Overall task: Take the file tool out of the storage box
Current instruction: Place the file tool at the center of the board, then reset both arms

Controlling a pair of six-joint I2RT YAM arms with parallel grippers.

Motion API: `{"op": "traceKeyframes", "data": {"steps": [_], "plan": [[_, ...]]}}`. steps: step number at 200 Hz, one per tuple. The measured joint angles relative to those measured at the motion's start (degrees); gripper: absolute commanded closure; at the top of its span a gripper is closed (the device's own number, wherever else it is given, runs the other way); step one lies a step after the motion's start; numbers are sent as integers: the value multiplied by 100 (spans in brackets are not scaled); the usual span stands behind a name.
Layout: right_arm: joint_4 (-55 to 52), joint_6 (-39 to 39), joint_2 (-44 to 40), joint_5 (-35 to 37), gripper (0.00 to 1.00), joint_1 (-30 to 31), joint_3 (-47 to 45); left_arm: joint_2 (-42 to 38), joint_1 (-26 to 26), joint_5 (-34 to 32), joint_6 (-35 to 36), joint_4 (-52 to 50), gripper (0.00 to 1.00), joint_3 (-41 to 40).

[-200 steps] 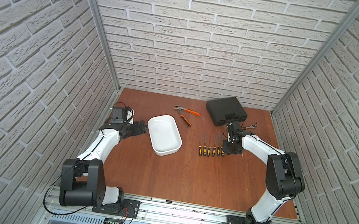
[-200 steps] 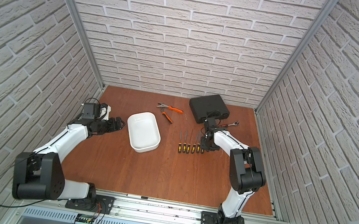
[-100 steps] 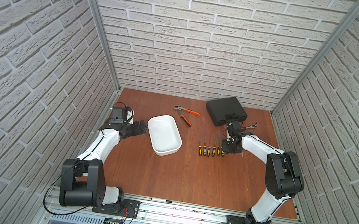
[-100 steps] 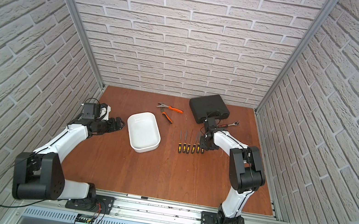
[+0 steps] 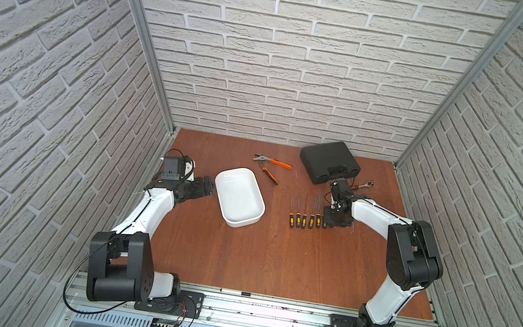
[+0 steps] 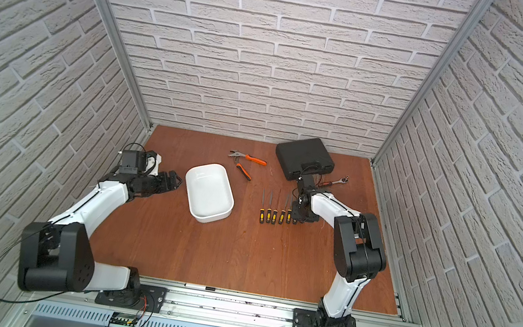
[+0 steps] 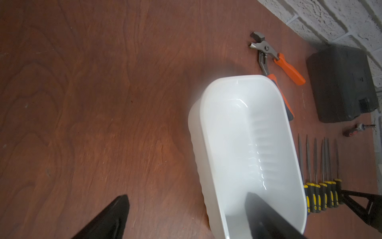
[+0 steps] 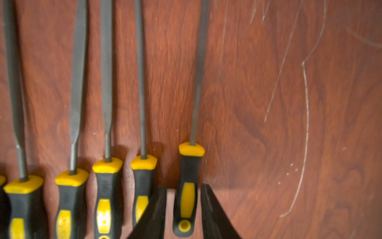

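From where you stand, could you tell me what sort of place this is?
Likely a robot test cell dressed as a workbench: brick-pattern panels enclose a wooden tabletop, robot arms are bolted along its front, and files and pliers lie out.

A plain white storage box (image 5: 239, 196) sits on a reddish-brown wood-grain table (image 5: 239, 256). The files (image 8: 107, 186) have black-and-yellow handles and dark grey shafts. The pliers (image 5: 280, 163) have orange handles, the case (image 5: 328, 162) is black, and the walls (image 5: 302, 72) show pale brick.

2 white arms (image 5: 147, 212); black joints (image 5: 410, 260)
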Motion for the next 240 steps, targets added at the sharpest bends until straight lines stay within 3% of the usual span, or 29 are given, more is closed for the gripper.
{"op": "traceKeyframes", "data": {"steps": [86,131,149,172,209,240], "plan": [[-334,-138,-1093,372,42,-31,472,-76,2,-479,136,-76,2,313],[98,-391,-2374,721,19,-55,439,-79,33,-1084,483,433,1,426],[527,-505,-2837,951,7,-109,111,-195,44,-1318,748,1244,1,-31],[1333,-702,-3335,1185,0,-256,-758,-328,61,-1674,1099,2138,2,-796],[2590,-975,-3823,1346,1,-584,-2479,-153,109,-2218,1517,3136,2,-1416],[3222,-1209,-3663,1366,1,-831,-2861,175,118,-2385,1644,4002,1,-1878]]}}
